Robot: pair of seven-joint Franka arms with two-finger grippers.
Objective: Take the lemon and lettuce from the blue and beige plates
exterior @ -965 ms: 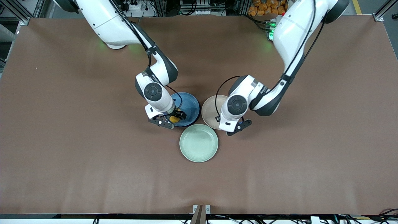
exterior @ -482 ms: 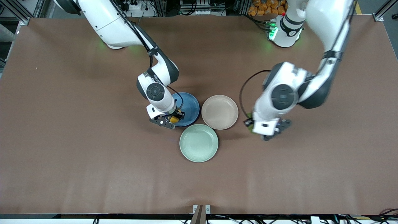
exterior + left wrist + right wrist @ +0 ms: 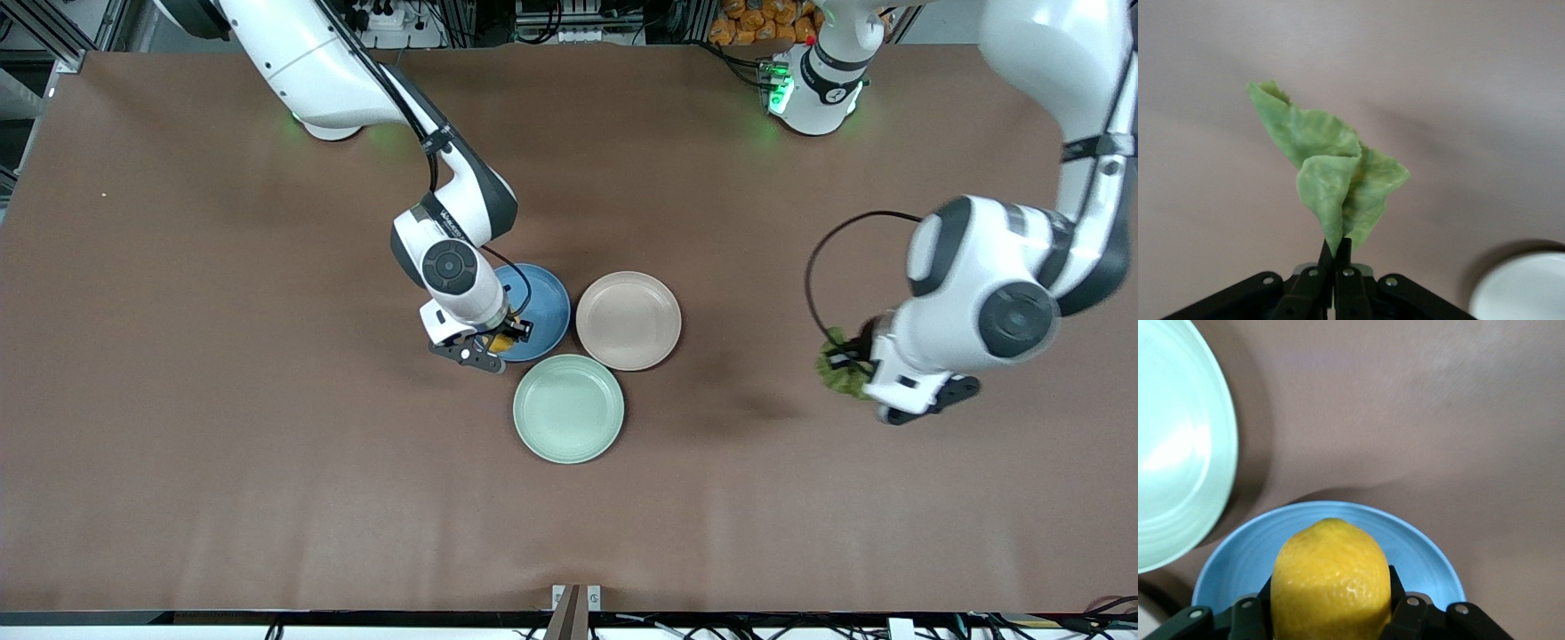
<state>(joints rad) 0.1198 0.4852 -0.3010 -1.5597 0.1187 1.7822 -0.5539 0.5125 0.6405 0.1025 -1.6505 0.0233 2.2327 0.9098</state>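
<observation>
My right gripper (image 3: 503,339) is shut on the yellow lemon (image 3: 499,342), low over the edge of the blue plate (image 3: 547,302) nearest the front camera. In the right wrist view the dimpled lemon (image 3: 1331,577) fills the gap between the fingers, with the blue plate (image 3: 1421,550) under it. The beige plate (image 3: 629,320) beside the blue one holds nothing. My left gripper (image 3: 846,363) is up over bare table toward the left arm's end, shut on the lettuce (image 3: 837,374). The wrinkled green lettuce (image 3: 1331,170) hangs from my left gripper's (image 3: 1336,248) pinched tips by its stem end.
A pale mint green plate (image 3: 569,409) with nothing on it sits nearer the front camera, touching both other plates; its rim (image 3: 1178,447) shows beside the blue plate in the right wrist view. A pale plate rim (image 3: 1525,290) shows in the left wrist view.
The left arm has swung from the beige plate toward its own end of the table, carrying the lettuce with it. The right gripper has shut on the lemon over the blue plate.
</observation>
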